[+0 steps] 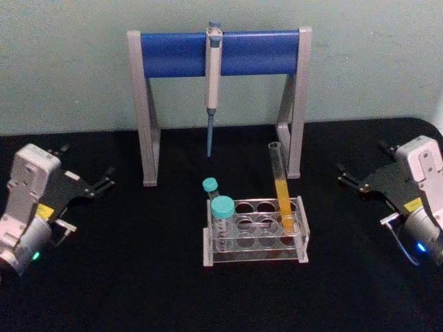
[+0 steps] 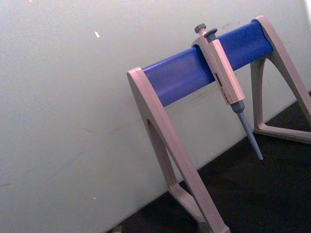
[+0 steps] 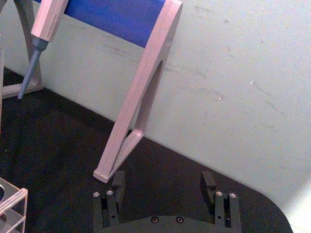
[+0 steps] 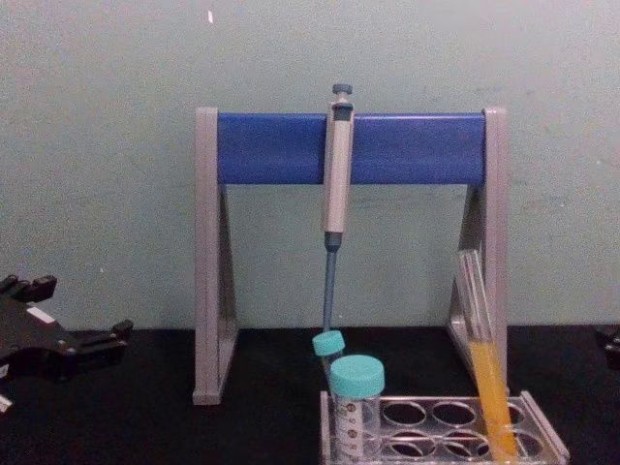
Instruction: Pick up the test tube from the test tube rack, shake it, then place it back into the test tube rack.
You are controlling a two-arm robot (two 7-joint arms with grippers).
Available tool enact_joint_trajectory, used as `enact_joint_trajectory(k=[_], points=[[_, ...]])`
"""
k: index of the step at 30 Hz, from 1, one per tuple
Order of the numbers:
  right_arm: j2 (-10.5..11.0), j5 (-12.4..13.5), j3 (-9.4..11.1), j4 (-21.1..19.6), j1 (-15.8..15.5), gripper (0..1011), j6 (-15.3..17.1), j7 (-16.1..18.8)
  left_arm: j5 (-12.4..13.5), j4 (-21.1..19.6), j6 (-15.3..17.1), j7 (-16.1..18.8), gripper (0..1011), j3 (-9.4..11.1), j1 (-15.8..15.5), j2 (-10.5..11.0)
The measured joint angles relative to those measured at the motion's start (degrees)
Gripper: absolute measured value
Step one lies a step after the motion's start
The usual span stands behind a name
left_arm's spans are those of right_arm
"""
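Note:
The test tube, long and clear with orange-yellow liquid in its lower half, leans in a right-hand hole of the test tube rack at the table's middle. From the chest view the tube slants leftward above the rack. My left gripper rests open at the far left of the table, well away from the rack, and appears at the left edge of the chest view. My right gripper sits open at the far right, its two fingers spread and holding nothing.
Two teal-capped tubes stand in the rack's left holes. Behind the rack rises a grey-legged stand with a blue crossbar, a pipette hanging from it. Black tabletop lies between each gripper and the rack. A pale wall closes the back.

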Motion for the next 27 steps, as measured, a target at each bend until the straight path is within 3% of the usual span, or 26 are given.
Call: enact_joint_trajectory(k=[27], points=[[0.00,0.00,0.00,0.00,0.00,1000,0.00,0.00,0.00,0.00,0.00,0.00,1001,0.00,0.00,0.00]])
